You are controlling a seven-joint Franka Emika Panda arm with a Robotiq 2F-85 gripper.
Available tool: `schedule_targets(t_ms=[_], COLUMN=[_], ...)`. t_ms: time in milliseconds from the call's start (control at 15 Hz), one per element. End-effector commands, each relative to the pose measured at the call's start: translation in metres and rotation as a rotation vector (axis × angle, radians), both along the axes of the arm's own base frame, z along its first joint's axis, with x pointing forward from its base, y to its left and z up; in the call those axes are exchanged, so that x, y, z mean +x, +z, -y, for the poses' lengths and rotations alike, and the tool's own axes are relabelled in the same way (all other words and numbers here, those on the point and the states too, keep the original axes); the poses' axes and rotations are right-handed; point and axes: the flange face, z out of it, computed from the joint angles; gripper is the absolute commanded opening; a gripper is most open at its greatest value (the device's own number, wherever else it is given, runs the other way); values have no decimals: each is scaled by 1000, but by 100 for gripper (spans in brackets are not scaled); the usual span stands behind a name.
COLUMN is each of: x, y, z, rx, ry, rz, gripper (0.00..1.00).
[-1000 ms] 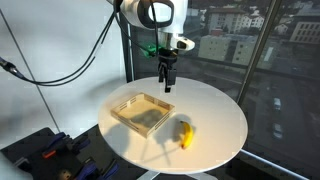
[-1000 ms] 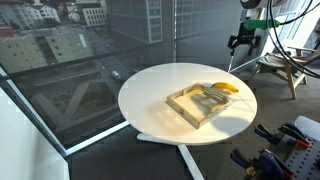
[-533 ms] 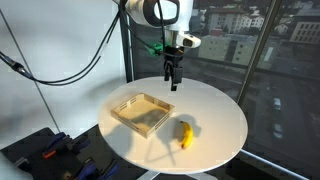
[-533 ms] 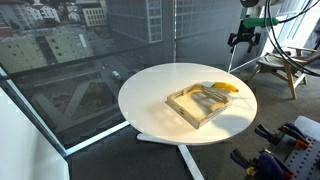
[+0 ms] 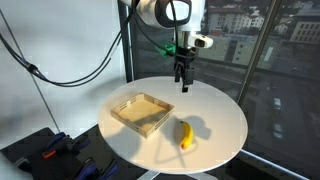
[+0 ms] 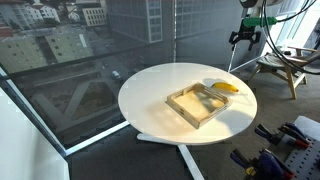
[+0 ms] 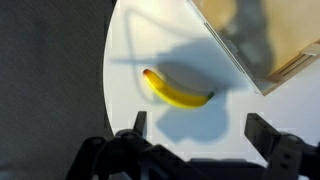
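Observation:
A yellow banana (image 5: pixel 184 134) (image 6: pixel 224 87) (image 7: pixel 176 91) lies on the round white table (image 5: pixel 215 112) (image 6: pixel 150 95), beside a shallow wooden tray (image 5: pixel 142 112) (image 6: pixel 200 105) (image 7: pixel 255 35). My gripper (image 5: pixel 183 85) (image 6: pixel 245 40) (image 7: pixel 198 126) hangs well above the table, open, with nothing between its fingers. In the wrist view the banana lies just beyond the jaws, and the tray's corner shows at the upper right. The gripper's shadow falls across the banana and the tray.
Tall windows stand behind the table in both exterior views. Tools and cases (image 5: pixel 45 152) (image 6: pixel 285 150) lie on a metal bench beside the table. A wooden chair (image 6: pixel 280 68) is behind the arm. The table's edge (image 7: pixel 108 70) drops off to dark carpet.
The arm has carried the open gripper sideways above the table, away from over the tray towards the side where the banana lies. The banana and tray have not moved.

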Motion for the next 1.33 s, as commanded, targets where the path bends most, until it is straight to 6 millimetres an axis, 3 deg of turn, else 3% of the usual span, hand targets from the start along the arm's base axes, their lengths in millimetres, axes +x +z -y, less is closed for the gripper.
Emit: schedule_targets(t_ms=[0, 933, 1267], x=[10, 13, 16], y=[4, -15, -10], z=[14, 37, 36], rx=[-5, 2, 5], ry=[-28, 7, 96], rz=[6, -43, -39], gripper=[100, 100, 100])
